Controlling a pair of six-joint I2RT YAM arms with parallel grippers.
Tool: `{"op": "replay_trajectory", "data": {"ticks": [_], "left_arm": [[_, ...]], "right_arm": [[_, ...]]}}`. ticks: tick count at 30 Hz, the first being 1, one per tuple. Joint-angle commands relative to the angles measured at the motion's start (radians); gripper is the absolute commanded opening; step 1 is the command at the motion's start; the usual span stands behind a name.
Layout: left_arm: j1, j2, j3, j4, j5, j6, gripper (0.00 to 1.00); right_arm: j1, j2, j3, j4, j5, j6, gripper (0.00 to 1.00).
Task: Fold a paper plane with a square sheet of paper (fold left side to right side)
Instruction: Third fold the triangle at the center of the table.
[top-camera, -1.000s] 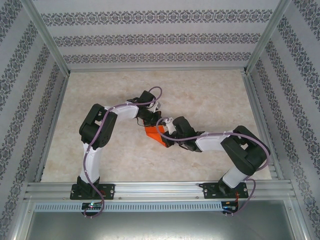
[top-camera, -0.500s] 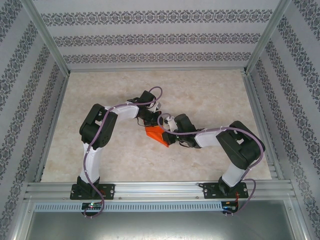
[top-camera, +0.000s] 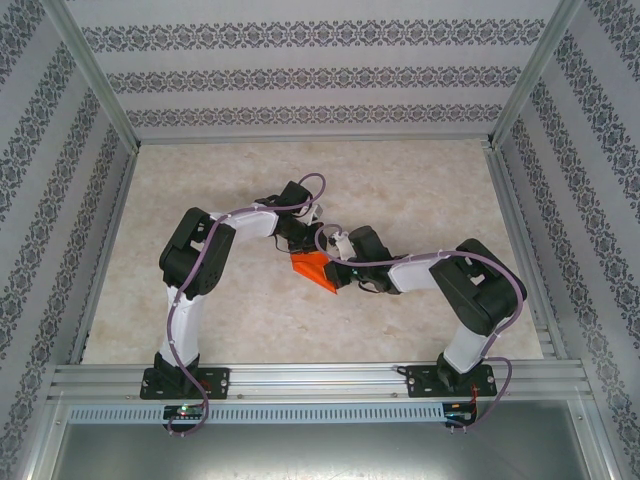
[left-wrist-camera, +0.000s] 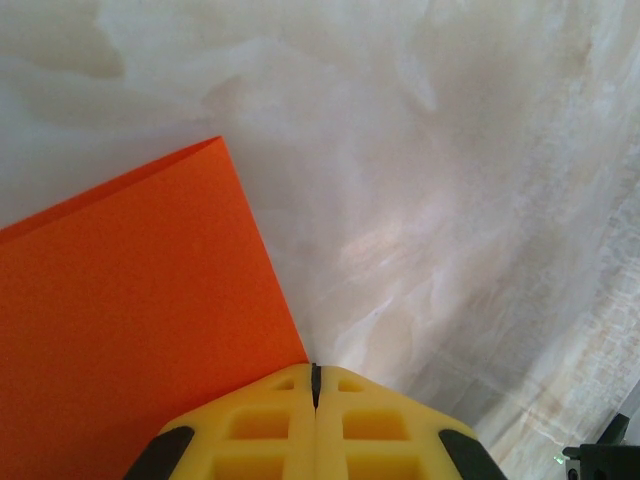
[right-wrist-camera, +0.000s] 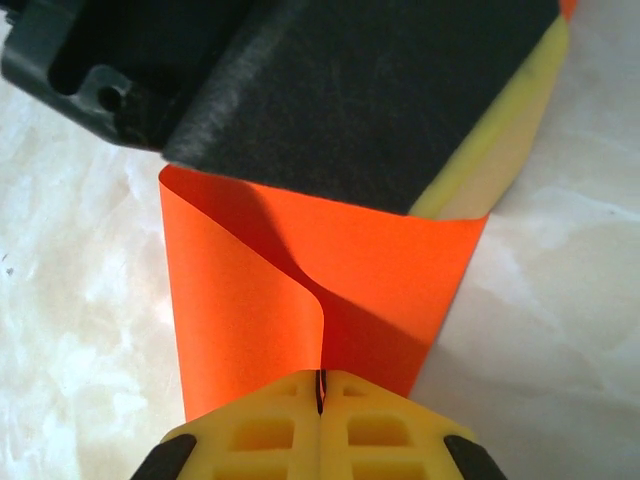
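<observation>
The square sheet of paper (top-camera: 314, 269), bright orange, lies partly folded on the table's middle. My left gripper (top-camera: 300, 246) stands at the paper's far end, jaws shut, pressing down on it. In the left wrist view the flat paper (left-wrist-camera: 130, 320) runs under the yellow fingertips (left-wrist-camera: 270, 420). My right gripper (top-camera: 340, 276) is shut on a lifted edge of the paper (right-wrist-camera: 240, 310), which curls up into the closed jaws (right-wrist-camera: 320, 385). The left gripper's dark finger (right-wrist-camera: 380, 110) covers the far edge of the sheet there.
The marble-patterned table (top-camera: 420, 190) is framed by aluminium rails (top-camera: 300, 378) in front and patterned walls on three sides. Both arms bend inward and meet over the paper, their wrists close together.
My right gripper has sunk a little and crept left with the paper's edge in it, and its elbow has drawn in. Less orange shows from above. The left arm has stayed put.
</observation>
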Motion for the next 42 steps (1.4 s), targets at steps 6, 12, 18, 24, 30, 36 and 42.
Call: {"op": "replay_trajectory", "data": {"ticks": [6, 12, 18, 24, 30, 36, 42], "left_arm": [[-0.023, 0.051, -0.007, -0.045, -0.027, 0.021, 0.05], [-0.024, 0.052, -0.007, -0.045, -0.028, 0.021, 0.05], [-0.024, 0.052, -0.008, -0.045, -0.026, 0.021, 0.05], [-0.023, 0.045, -0.008, -0.046, -0.025, 0.021, 0.07], [-0.023, 0.041, 0.012, -0.069, -0.030, 0.029, 0.10], [-0.018, 0.043, 0.071, -0.121, -0.039, 0.047, 0.15], [0.010, 0.039, 0.110, -0.147, -0.039, 0.047, 0.21]], "right_arm": [[-0.015, 0.019, 0.025, -0.009, -0.015, -0.001, 0.00], [-0.014, 0.034, 0.037, -0.004, -0.042, 0.002, 0.00], [-0.014, 0.051, 0.033, -0.008, -0.040, 0.006, 0.00], [-0.014, 0.062, 0.034, -0.039, -0.038, 0.003, 0.00], [-0.013, 0.064, 0.019, -0.079, -0.031, 0.000, 0.00], [-0.013, 0.062, 0.003, -0.107, -0.026, -0.005, 0.00], [-0.011, 0.053, -0.012, -0.106, -0.025, -0.006, 0.00]]}}
